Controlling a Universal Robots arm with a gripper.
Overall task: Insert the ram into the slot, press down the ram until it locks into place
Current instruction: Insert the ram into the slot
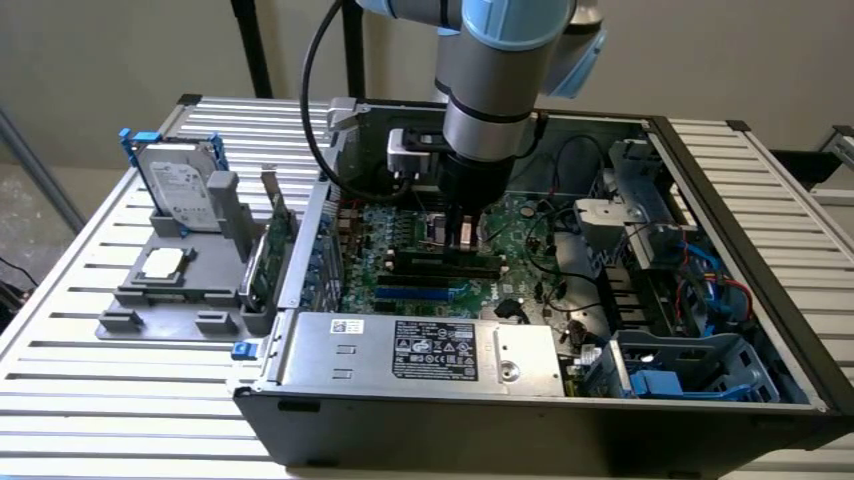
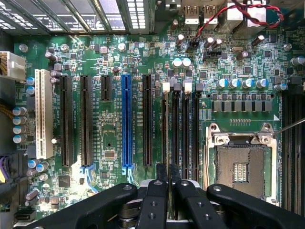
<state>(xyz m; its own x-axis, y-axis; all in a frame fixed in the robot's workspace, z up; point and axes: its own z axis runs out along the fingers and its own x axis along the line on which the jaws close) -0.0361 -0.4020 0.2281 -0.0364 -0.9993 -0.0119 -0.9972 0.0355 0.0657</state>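
My gripper (image 2: 167, 174) reaches down into the open computer case, low over the motherboard (image 2: 109, 143). Its two dark fingers (image 2: 155, 195) stand close together with a thin green edge between them. That edge is the ram (image 2: 166, 133), seen edge-on and running along the black memory slot (image 2: 165, 87) that lies nearest the blue slot. Three more identical black sockets (image 2: 186, 129) lie parallel beside it, with nothing in them. In the exterior view the gripper (image 1: 463, 240) stands upright over the same sockets (image 1: 434, 266).
A blue slot (image 2: 126, 119), black expansion slots and a white slot (image 2: 44, 114) lie on one side of the ram, the square processor socket (image 2: 240, 167) on the other. The power supply (image 1: 420, 350), drive cage (image 1: 694, 365) and cables crowd the case. A hard drive (image 1: 180, 185) stands outside.
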